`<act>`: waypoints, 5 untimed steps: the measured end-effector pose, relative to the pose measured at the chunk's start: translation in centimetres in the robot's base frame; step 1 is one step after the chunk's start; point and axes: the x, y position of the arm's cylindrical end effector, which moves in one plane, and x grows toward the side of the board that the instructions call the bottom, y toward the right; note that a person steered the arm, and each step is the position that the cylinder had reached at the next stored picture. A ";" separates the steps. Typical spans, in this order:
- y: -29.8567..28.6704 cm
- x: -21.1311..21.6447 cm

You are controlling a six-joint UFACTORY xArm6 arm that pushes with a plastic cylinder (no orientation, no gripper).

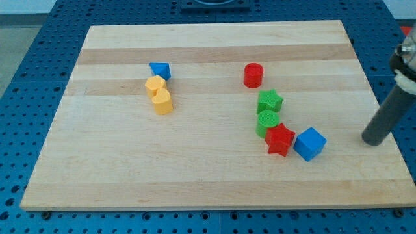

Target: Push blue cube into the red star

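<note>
The blue cube [309, 143] sits on the wooden board at the view's lower right. The red star [279, 140] lies just to its left, touching or almost touching it. My tip [373, 140] is the lower end of the dark rod at the view's right edge. It stands to the right of the blue cube, with a clear gap between them.
A green cylinder [267, 121] sits just above the red star, and a green star [270, 101] above that. A red cylinder [253, 75] lies further up. At the view's left are a blue triangular block [160, 69] and two yellow blocks [159, 95]. The board's right edge [380, 114] is close to my tip.
</note>
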 end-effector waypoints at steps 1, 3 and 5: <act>-1.7 0.6; -5.7 3.3; -8.8 3.5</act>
